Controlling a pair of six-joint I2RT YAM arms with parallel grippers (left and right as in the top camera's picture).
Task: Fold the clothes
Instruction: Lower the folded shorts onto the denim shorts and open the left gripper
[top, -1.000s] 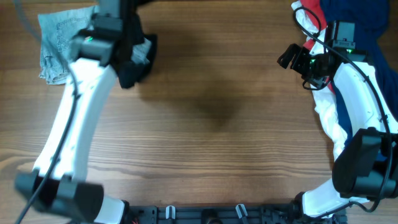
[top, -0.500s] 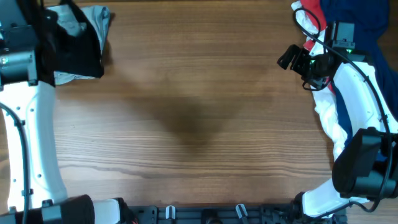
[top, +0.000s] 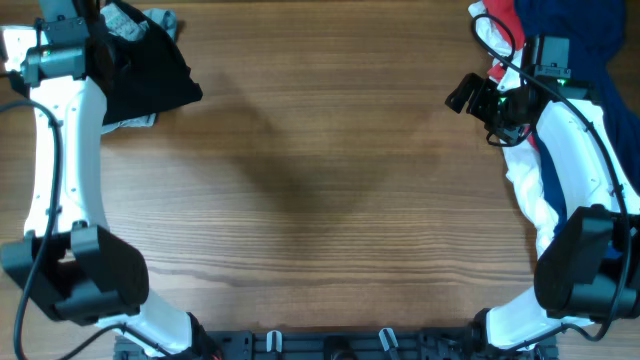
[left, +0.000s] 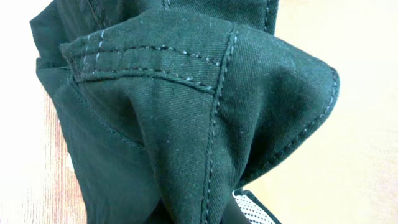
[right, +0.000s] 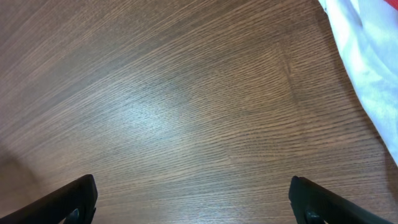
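Overhead the light is bright and even, with a soft, wide shadow dimming the bench (top: 300, 190) at centre. In the left wrist view the black shorts (left: 186, 124) are sharp with crisp stitching, but the background toward 3 o'clock is washed out. The right wrist view has a pale sheen toward 9 o'clock.

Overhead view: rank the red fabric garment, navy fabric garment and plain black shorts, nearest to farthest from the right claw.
From the open right claw:
1. Nearest: red fabric garment, close by, top right.
2. Next: navy fabric garment, far right corner.
3. Farthest: plain black shorts, top left corner.
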